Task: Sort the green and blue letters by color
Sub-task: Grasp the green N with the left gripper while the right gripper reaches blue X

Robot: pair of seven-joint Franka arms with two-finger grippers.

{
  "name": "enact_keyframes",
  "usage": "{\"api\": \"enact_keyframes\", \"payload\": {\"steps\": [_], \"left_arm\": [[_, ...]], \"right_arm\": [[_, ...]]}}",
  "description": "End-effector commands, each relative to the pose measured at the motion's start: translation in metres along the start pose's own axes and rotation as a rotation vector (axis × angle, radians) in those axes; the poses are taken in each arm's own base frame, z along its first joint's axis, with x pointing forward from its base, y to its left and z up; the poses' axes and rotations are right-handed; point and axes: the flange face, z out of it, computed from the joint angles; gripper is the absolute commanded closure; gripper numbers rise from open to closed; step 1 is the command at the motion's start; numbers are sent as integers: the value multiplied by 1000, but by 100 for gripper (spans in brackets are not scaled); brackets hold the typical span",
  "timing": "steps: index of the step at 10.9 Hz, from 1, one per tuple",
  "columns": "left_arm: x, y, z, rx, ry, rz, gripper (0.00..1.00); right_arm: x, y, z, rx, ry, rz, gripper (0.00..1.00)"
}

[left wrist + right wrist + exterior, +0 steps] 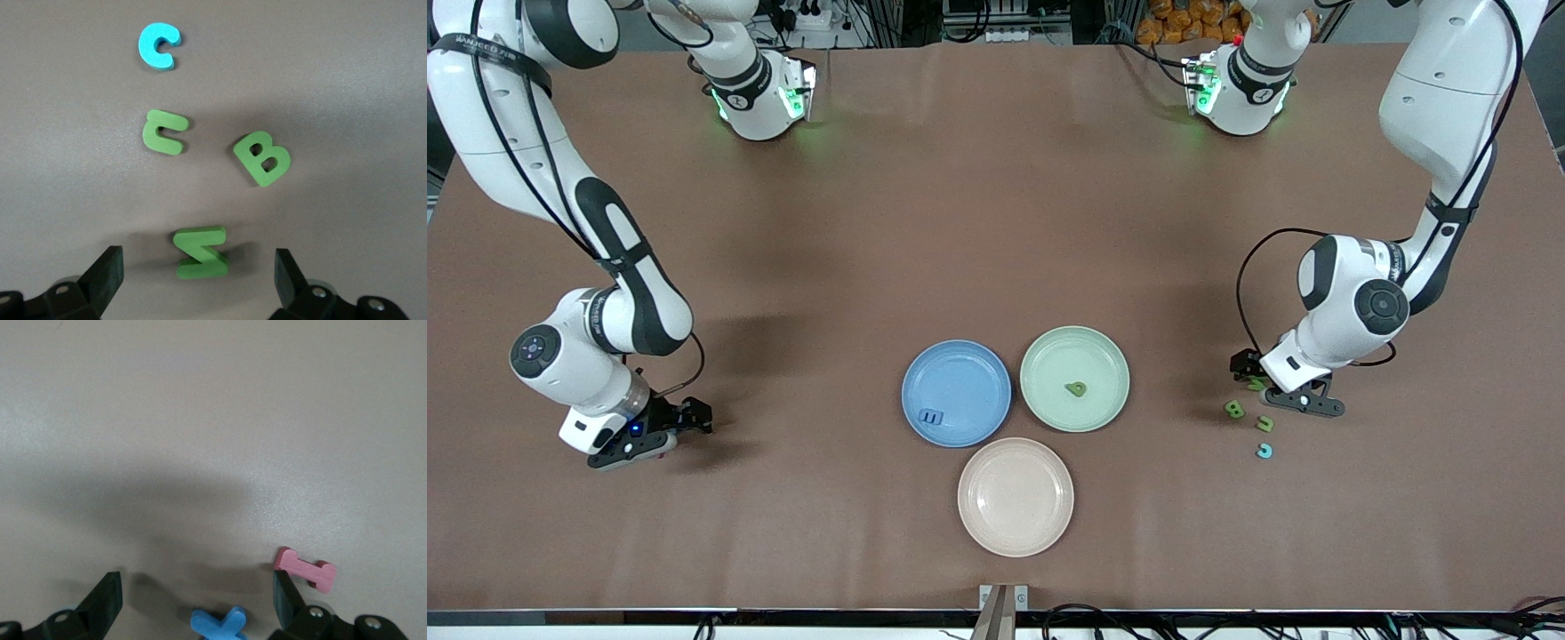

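Low over the bench (996, 222) at its own end, the left gripper (199, 277) spreads its fingers (107, 270) wide around a green N (200, 252). Green B (263, 158), a green hook piece (164, 131) and a light blue C (159, 45) lie close by. Likewise, the right gripper (197, 600) gapes over a blue X (219, 624), a pink I (305, 569) beside it. One blue letter (931, 416) sits in the blue plate (957, 360), one green letter (1077, 388) in the green plate (1074, 342).

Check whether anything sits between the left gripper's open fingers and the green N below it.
Nothing visible does. The left gripper is open with the green N between its fingers and bare table on each side. The green B lies clear of both fingers.
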Motion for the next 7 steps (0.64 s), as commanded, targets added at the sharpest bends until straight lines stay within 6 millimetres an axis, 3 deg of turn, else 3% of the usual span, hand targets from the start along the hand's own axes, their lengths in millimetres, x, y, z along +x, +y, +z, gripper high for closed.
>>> {"api": "enact_keyframes", "payload": {"steps": [1, 3, 4, 6, 7], "left_arm": [[4, -1, 8, 11, 12, 40, 0], [4, -2, 9, 11, 11, 40, 3], [3, -3, 9, 11, 11, 39, 26], [4, -2, 8, 11, 12, 39, 62], [4, -1, 8, 11, 12, 40, 69]], "right_arm": [[-3, 14, 0, 9, 5, -39, 0], [-19, 26, 5, 18, -20, -48, 0], [-19, 23, 5, 27, -35, -46, 0], [-11, 11, -3, 43, -64, 18, 0], [-8, 6, -7, 48, -85, 37, 0]]}}
